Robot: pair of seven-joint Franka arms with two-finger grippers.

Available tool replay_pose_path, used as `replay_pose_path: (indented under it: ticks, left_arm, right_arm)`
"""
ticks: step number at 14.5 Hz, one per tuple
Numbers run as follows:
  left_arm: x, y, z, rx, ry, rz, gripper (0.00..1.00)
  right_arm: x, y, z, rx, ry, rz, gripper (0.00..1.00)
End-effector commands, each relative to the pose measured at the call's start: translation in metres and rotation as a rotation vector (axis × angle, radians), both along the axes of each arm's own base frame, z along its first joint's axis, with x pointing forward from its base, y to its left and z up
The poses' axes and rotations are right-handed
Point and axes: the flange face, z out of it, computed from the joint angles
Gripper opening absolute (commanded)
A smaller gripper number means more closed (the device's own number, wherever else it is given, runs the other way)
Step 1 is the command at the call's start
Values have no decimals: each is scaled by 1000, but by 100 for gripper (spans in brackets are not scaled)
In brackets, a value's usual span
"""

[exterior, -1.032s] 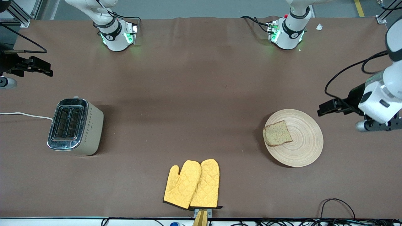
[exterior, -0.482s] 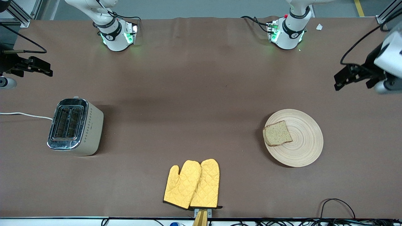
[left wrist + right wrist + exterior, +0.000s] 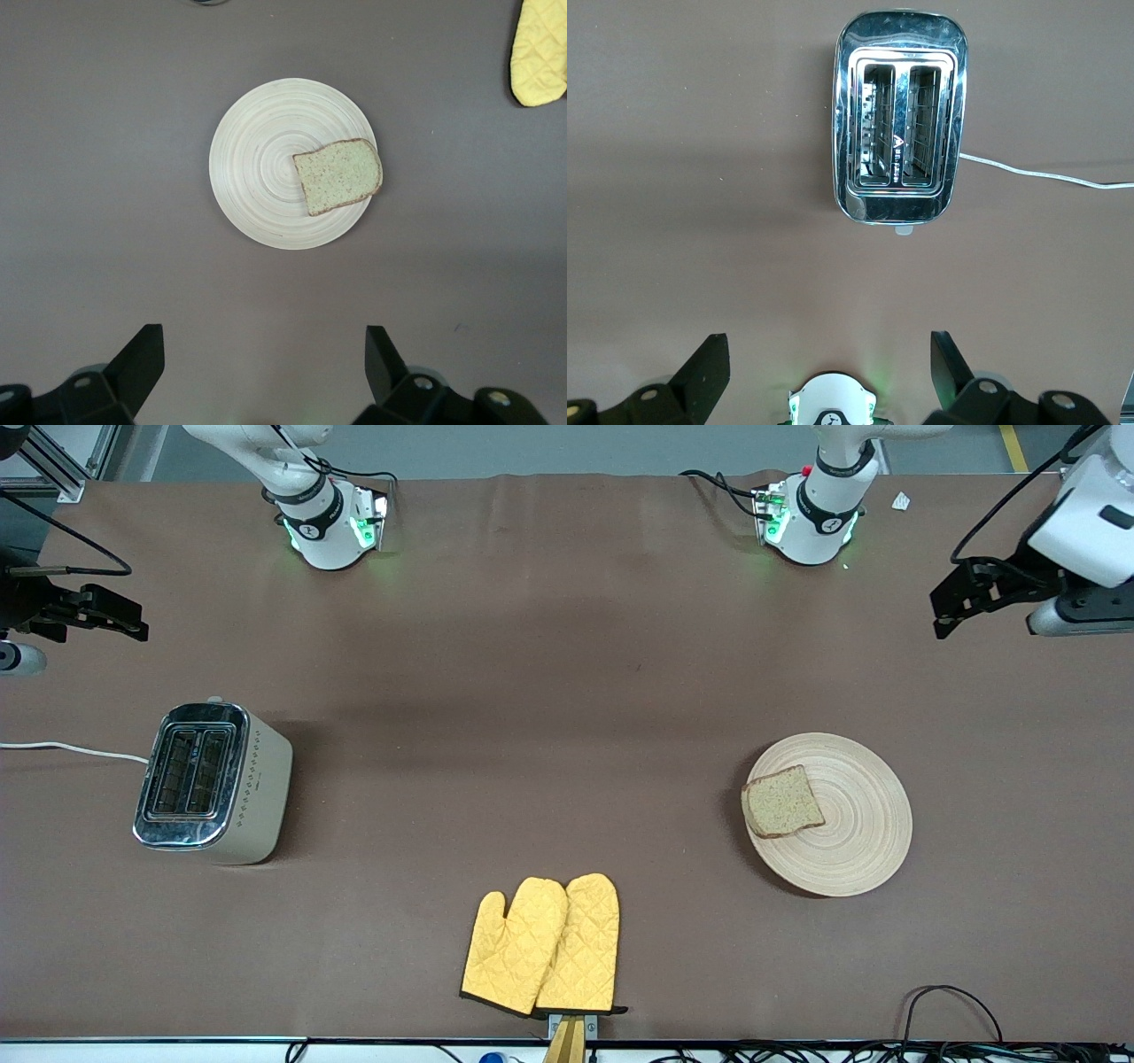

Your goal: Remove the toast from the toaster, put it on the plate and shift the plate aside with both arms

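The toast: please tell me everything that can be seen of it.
The toast is one slice of brown, speckled wholegrain bread with a darker crust, squarish with one rounded end. It lies flat on the light wooden plate, off-centre, on the side toward the right arm's end of the table, one end reaching the rim. Only the plate touches it; no gripper is near it.

The toast (image 3: 780,802) lies on the plate (image 3: 855,841), on the part of it toward the right arm's end of the worktop (image 3: 549,691). The plate sits toward the left arm's end and the toaster (image 3: 211,782) toward the right arm's end, well apart. The oven mitts (image 3: 542,945) lie between them, nearer the front camera than both.
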Motion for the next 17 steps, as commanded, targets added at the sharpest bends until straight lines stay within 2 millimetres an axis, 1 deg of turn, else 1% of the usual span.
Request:
replay_pose_path:
  ticks: [1,2,4,6,10,12,14,17]
  left_arm:
    - [-9,8,0,15,9,-1,100]
    - [-12,8,-2,19,14,-1,100]
    - [-11,14,-5,17,20,2,100]
    - [-7,37,-4,12,19,15,100]
    - [-7,39,-4,18,18,-3,100]
    - [-10,39,-3,18,20,-7,100]
    - [-11,38,-4,19,24,-9,100]
    - [-17,37,-9,16,40,-24,100]
  right_arm:
    - [-9,-1,4,4,-4,1,100]
    - [-9,-1,4,4,-4,1,100]
    - [-9,0,4,4,-3,2,100]
    - [-9,-1,4,4,-4,1,100]
    - [-9,1,4,4,-4,2,100]
    - [-9,3,4,3,-6,3,100]
    - [-8,4,3,5,-7,3,100]
    - [-8,2,2,5,-3,0,100]
